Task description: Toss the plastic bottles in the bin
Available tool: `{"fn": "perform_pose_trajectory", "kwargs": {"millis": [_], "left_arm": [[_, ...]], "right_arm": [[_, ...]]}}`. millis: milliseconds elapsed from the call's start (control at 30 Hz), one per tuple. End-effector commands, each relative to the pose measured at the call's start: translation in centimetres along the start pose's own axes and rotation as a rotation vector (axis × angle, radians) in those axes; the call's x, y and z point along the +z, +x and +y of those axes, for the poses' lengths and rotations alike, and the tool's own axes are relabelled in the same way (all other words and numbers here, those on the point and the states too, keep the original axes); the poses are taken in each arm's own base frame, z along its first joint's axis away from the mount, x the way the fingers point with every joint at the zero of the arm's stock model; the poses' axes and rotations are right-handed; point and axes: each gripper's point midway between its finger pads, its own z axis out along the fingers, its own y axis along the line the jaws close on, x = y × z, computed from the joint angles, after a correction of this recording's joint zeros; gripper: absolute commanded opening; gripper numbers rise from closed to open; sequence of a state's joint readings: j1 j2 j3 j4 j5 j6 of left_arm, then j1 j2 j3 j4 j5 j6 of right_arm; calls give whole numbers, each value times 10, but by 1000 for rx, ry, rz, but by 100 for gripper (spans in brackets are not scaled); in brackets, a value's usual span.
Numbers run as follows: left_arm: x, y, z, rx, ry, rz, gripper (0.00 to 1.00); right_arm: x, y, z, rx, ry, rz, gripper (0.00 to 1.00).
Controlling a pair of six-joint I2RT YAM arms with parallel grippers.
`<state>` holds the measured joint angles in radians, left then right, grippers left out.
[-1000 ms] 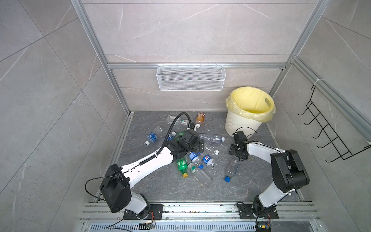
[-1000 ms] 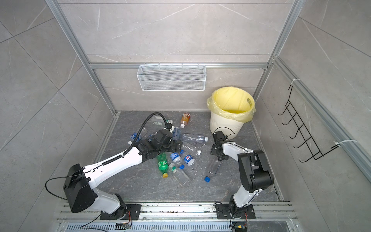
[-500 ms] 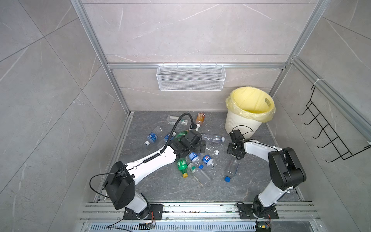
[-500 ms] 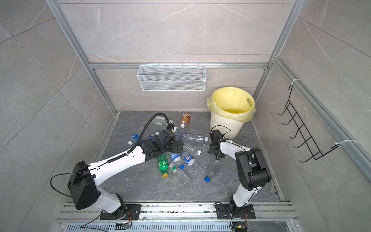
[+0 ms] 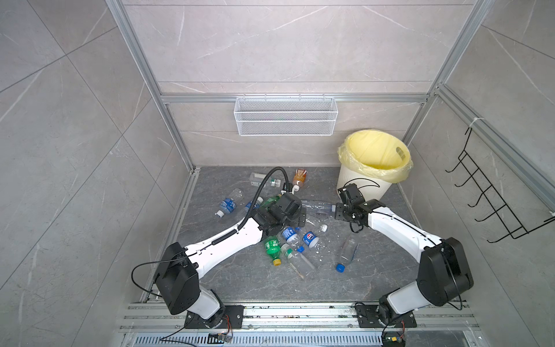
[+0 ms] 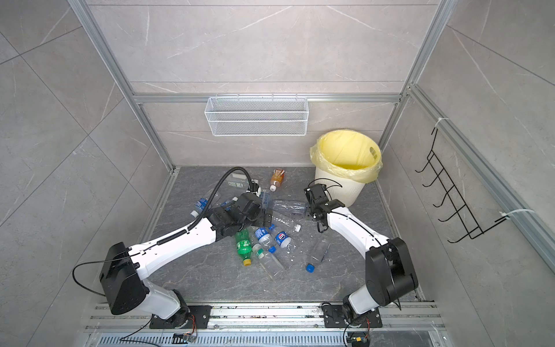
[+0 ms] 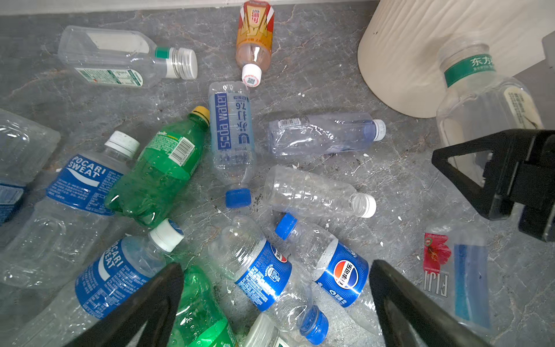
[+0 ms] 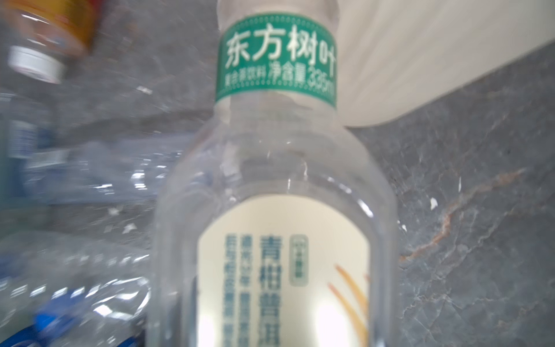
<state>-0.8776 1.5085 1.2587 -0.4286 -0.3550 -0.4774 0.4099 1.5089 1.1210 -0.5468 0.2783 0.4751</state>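
Right wrist view: you're on the carry, right gripper [image 7: 492, 174] clamping the tea bottle [image 8: 270, 210] beside the bin [image 6: 351, 189] in the floor's [image 5: 240, 279] far right corner. Next, lift it above the bin and release. Left gripper [image 7: 276, 270] gapes wide over the pile [image 7: 162, 168].

Green-banded bottle [image 8: 270, 180], both ends off-frame

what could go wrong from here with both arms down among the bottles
1. The right gripper has the green-banded bottle in front of it, but its hold is not clearly visible. The bottle might slip before clearing the rim of the bin.
2. The open left gripper hangs over tightly packed blue-labelled bottles, so closing could catch two or push one away.
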Motion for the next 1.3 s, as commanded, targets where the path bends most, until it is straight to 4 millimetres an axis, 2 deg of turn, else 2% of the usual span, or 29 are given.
{"fn": "perform_pose_trajectory", "kwargs": {"millis": [0, 167, 300, 600, 733, 833, 900, 967, 1000, 1033, 1100, 1200, 1267], "left_arm": [[-34, -44, -10, 42, 45, -128, 100], [-54, -74, -27, 107, 124, -218, 100], [-70, -100, -46, 162, 207, -313, 100], [-106, -151, -101, 255, 359, -469, 100], [-116, -165, -123, 280, 414, -515, 100], [-116, -170, -133, 284, 434, -526, 100], [-113, -171, -136, 286, 436, -524, 100], [-111, -170, -137, 285, 437, -520, 100], [-111, -169, -137, 284, 435, -518, 100], [-109, -167, -135, 282, 428, -510, 100], [-106, -164, -133, 282, 415, -496, 100], [-102, -158, -129, 284, 399, -473, 100], [-100, -153, -127, 282, 397, -461, 100]], "right_arm": [[-42, -24, 15, -60, -38, -83, 58], [-95, -57, 35, -98, -106, -188, 57], [-139, -90, 38, -90, -139, -288, 57], [-252, -169, 15, -58, -103, -567, 57], [-280, -190, 4, -44, -53, -659, 57], [-270, -202, -3, -46, 2, -656, 57], [-240, -214, -20, 12, 11, -605, 57], [-200, -225, -47, 122, 2, -519, 57], [-182, -230, -54, 151, -6, -481, 58], [-165, -236, -60, 165, 5, -436, 68], [-146, -241, -65, 166, 35, -379, 84], [-144, -249, -62, 170, 24, -368, 99], [-149, -249, -58, 173, -2, -380, 100]]}}
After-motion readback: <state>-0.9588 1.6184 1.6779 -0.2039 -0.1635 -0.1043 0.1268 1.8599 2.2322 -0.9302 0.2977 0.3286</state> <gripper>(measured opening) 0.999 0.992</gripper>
